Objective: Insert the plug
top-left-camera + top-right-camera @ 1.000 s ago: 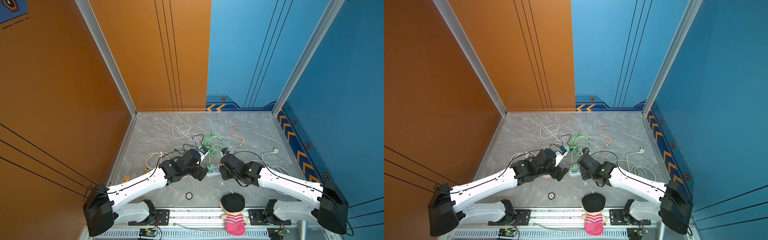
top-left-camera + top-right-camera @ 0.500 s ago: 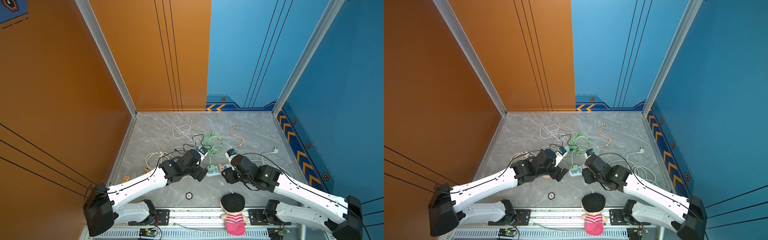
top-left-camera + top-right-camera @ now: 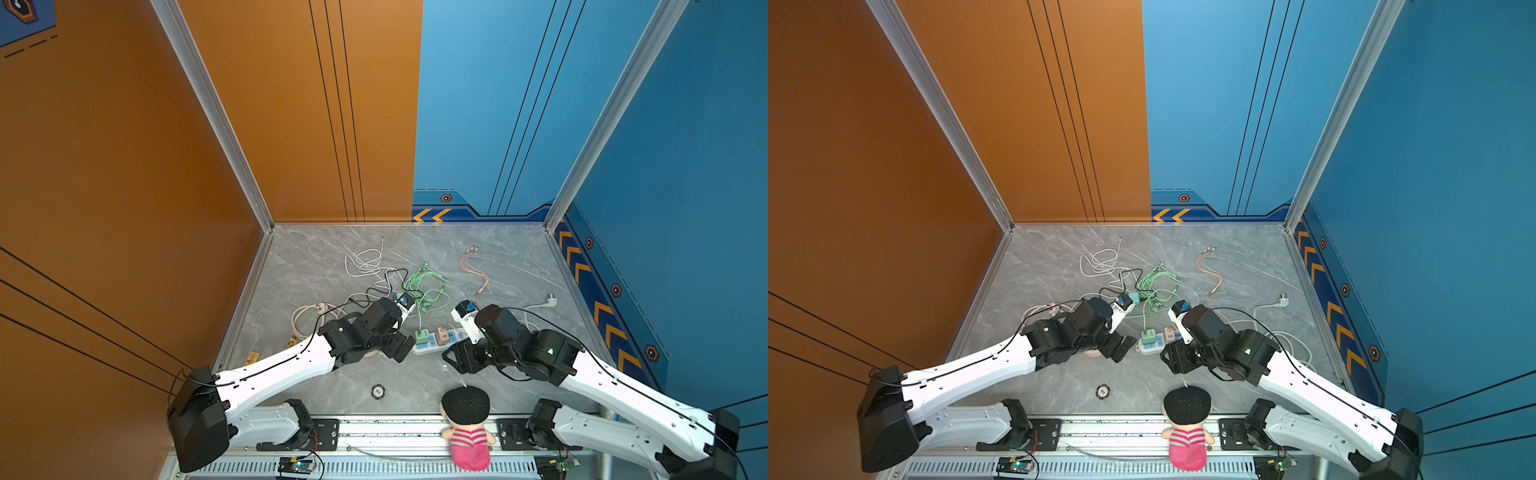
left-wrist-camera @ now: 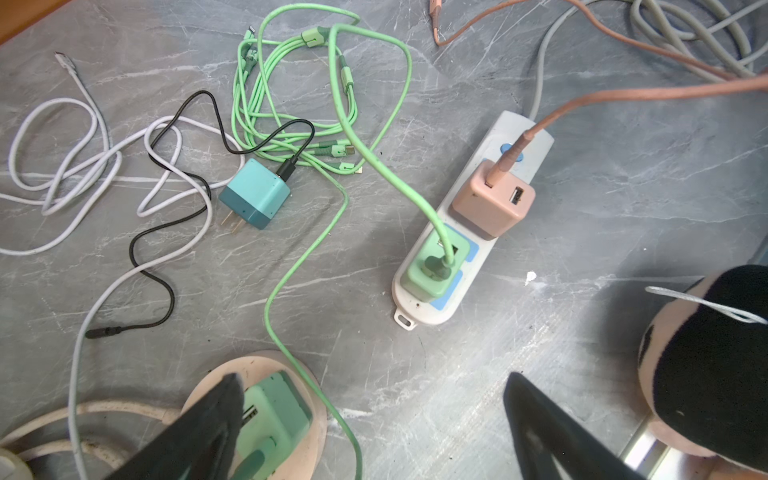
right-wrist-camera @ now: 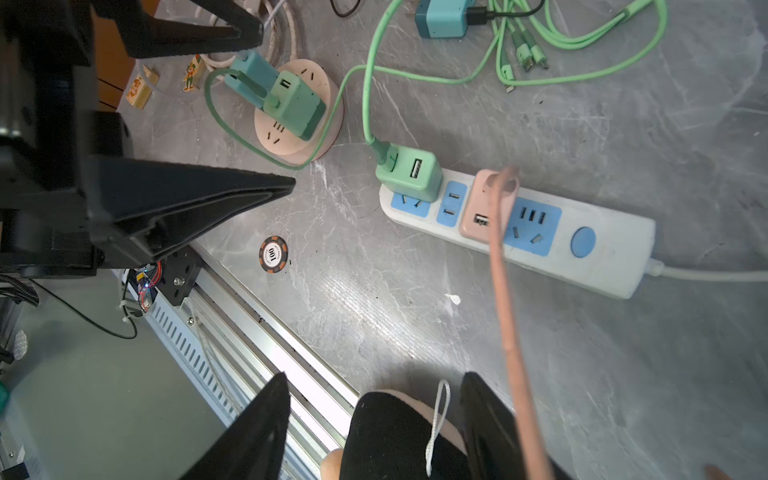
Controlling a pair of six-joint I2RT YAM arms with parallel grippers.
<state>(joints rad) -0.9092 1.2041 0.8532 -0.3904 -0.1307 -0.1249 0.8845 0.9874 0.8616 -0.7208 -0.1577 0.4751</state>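
Pink cube plug (image 5: 473, 203), cable attached, seated upright in white power strip (image 5: 615, 257); left gripper (image 4: 374, 380) and right gripper (image 5: 374, 376) apart.

The only legible marking is the number 100 on the face of the small round chip (image 5: 273, 254).

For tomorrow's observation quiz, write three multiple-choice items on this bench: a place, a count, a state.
1. The pink adapter sits: A in the white power strip; B in a wall outlet; C in a box.
2. Adapters plugged into that strip: A one; B two; C four.
3. The teal adapter is: A plugged in; B unplugged, prongs bare; C missing its cable.
Answers: 1 A, it stands on the strip; 2 B, green adapter and pink; 3 B, it lies on its side, prongs showing.
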